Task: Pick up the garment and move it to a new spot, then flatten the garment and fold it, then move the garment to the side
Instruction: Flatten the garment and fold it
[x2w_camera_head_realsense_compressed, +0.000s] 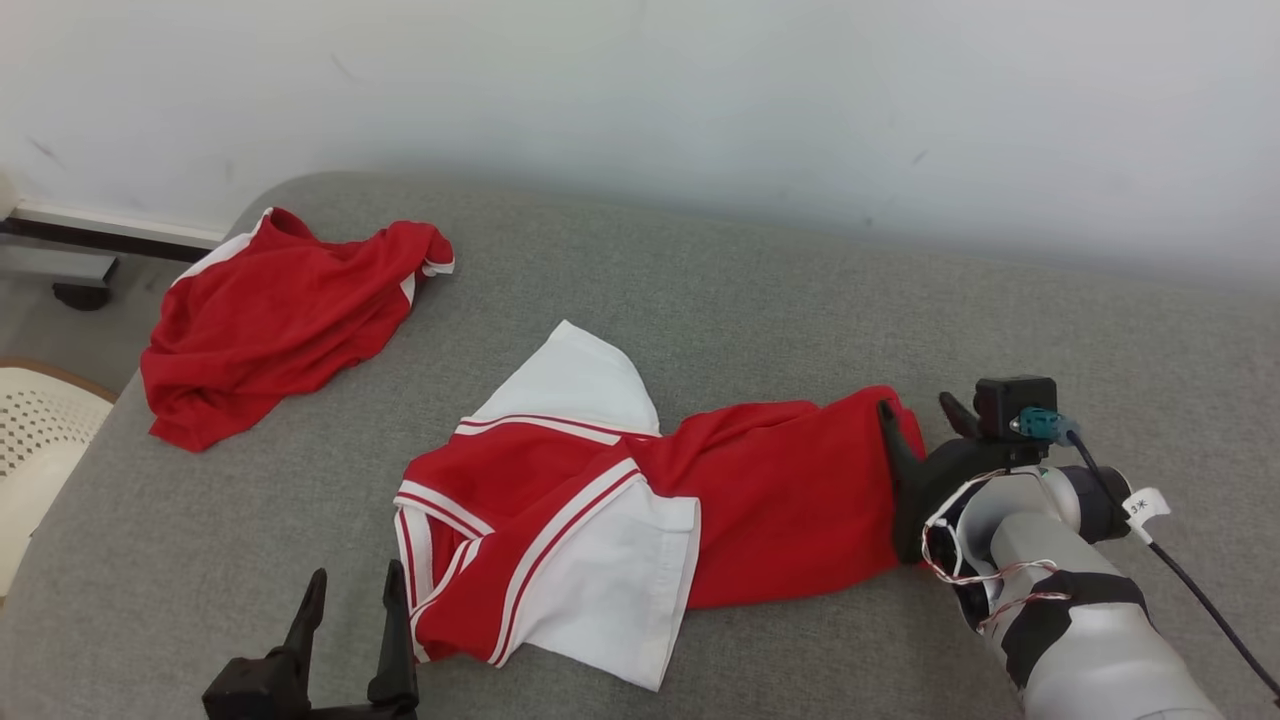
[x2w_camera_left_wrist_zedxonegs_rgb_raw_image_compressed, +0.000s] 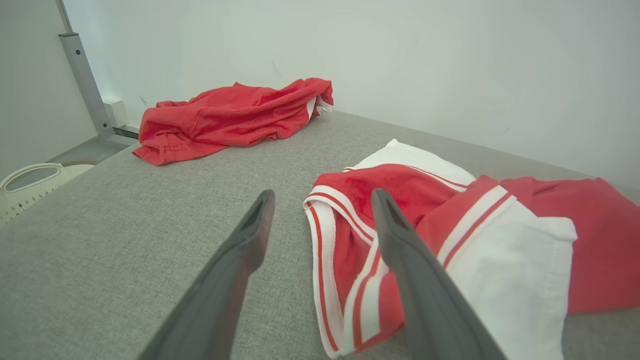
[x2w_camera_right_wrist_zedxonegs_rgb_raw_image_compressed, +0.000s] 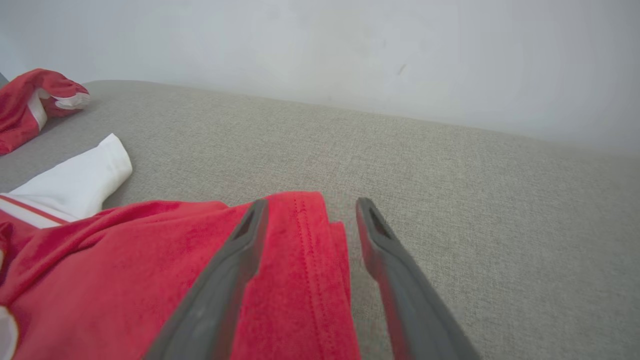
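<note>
Inspecting surface first: noted table (x2w_camera_head_realsense_compressed: 760, 300) covered in grey woven cloth, rounded at its far left corner. Backed by pale wall (x2w_camera_head_realsense_compressed: 700, 100) carrying a few faint scuffs. Seen off left tool's left side: strip of floor with dark skirting, metal post (x2w_camera_left_wrist_zedxonegs_rgb_raw_image_compressed: 82, 75) against wall, cream perforated basket (x2w_camera_head_realsense_compressed: 30, 430) just beside table edge.

Found left tool (x2w_camera_head_realsense_compressed: 356, 580) spread wide, gripping nothing, only bare grey cloth between its fingers. Found right tool (x2w_camera_head_realsense_compressed: 915, 410) parted too, clamping nothing; set at red hem, left finger over fabric, right finger over bare cloth, hem edge lying between them.

Located garment (x2w_camera_head_realsense_compressed: 600, 520): red with white panels and red-and-white striped trim, lying rumpled between both tools, running from just right of left tool's right finger across to right tool's fingertips. White sleeve pointing away, ahead of left tool.

Logged second red garment (x2w_camera_head_realsense_compressed: 270, 310), bunched, well beyond left tool and off to its left, near table's far corner.

Checked for writing: small white tag (x2w_camera_head_realsense_compressed: 1145, 505) on black cable behind right tool, marks too small to read with certainty.
</note>
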